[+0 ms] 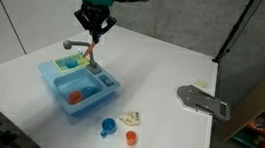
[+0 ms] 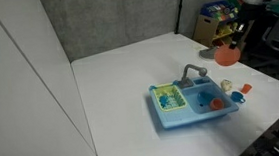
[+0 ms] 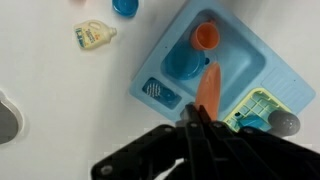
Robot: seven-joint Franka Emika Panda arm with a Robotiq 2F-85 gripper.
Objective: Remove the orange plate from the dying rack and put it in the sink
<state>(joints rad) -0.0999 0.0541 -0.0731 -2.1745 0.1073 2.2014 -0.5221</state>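
Note:
My gripper (image 1: 93,29) is shut on the orange plate (image 1: 93,52) and holds it edge-on in the air above the blue toy sink unit (image 1: 59,84). In the wrist view the plate (image 3: 208,88) sticks out from my fingers (image 3: 195,118) over the sink basin (image 3: 235,55), between the basin and the yellow-green drying rack (image 3: 262,108). An orange cup (image 3: 206,36) and a blue dish (image 3: 182,66) lie in the basin. In an exterior view the plate (image 2: 226,53) hangs well above the sink unit (image 2: 188,119).
On the table beside the sink lie a blue cup (image 1: 108,128), an orange cup (image 1: 131,137) and a small pale bottle (image 1: 130,116). A grey flat object (image 1: 202,100) lies near the table's edge. A grey faucet (image 2: 194,72) rises from the sink unit.

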